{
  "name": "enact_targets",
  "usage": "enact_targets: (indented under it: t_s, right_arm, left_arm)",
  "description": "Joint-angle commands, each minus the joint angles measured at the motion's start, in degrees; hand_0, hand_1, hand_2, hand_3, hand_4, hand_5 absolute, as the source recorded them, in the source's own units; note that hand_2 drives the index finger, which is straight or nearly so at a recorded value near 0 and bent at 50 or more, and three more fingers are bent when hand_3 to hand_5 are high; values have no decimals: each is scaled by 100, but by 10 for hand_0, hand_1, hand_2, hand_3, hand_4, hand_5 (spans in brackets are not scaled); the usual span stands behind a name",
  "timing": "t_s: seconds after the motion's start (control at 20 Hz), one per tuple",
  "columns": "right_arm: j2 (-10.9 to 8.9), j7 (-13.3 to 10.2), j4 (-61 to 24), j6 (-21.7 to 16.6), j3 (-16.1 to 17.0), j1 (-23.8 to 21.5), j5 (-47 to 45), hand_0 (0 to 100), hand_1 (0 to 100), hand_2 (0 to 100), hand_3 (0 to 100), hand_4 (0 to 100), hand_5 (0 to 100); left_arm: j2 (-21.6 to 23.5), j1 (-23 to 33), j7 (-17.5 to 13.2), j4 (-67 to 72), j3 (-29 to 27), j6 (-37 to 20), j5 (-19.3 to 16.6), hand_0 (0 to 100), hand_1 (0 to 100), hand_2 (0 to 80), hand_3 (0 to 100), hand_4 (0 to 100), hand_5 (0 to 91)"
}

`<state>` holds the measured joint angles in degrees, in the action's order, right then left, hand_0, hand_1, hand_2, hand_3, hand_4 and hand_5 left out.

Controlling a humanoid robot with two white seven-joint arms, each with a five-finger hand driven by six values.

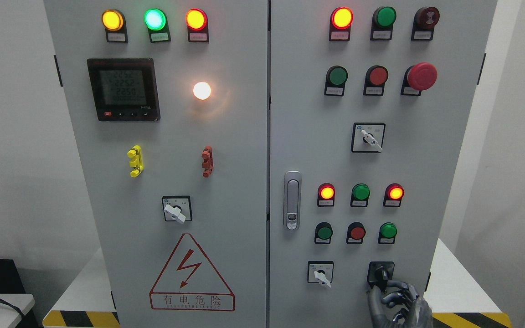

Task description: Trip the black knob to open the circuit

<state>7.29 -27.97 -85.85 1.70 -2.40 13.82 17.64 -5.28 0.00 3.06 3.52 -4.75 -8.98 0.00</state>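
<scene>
Grey cabinet door point(349, 164) bears black knob point(382, 274), right hand point(397, 303) just below.

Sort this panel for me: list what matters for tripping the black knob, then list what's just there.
Job:
black knob
right hand, its fingers just below the knob

Not involved:
white selector switch
door latch
red mushroom button
digital meter
warning sign

The knob point(381, 274) sits at the lower right of the cabinet's right door point(308, 114), right of a rotary switch point(321, 273) and below a row of pushbuttons point(357, 233), with the right hand point(397, 303) just beneath it, seemingly touching its lower edge.
</scene>
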Motion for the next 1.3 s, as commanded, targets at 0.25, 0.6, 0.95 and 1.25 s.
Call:
enact_targets:
  t_s: [0.25,0.6,0.95,1.25]
  right_arm:
    - [0,2,-2,-3,-6,6,-15,493,771,538,808,809,919]
    - [0,2,-2,-3,-6,15,-33,493,769,551,818,814,920]
    - [0,2,-2,-12,-15,33,-50,493,767,557,828,820,922]
    - [0,11,-2,-4,-59,33,-68,493,766,567,836,823,925]
  left_arm:
    - [1,-44,1,0,0,2,-193,120,389,0,0,0,0]
    - [1,-44,1,0,0,2,-193,120,389,0,0,0,0]
    - [-8,-44,1,0,0,2,-193,120,389,0,0,0,0]
    - [1,-44,1,0,0,2,-193,120,389,0,0,0,0]
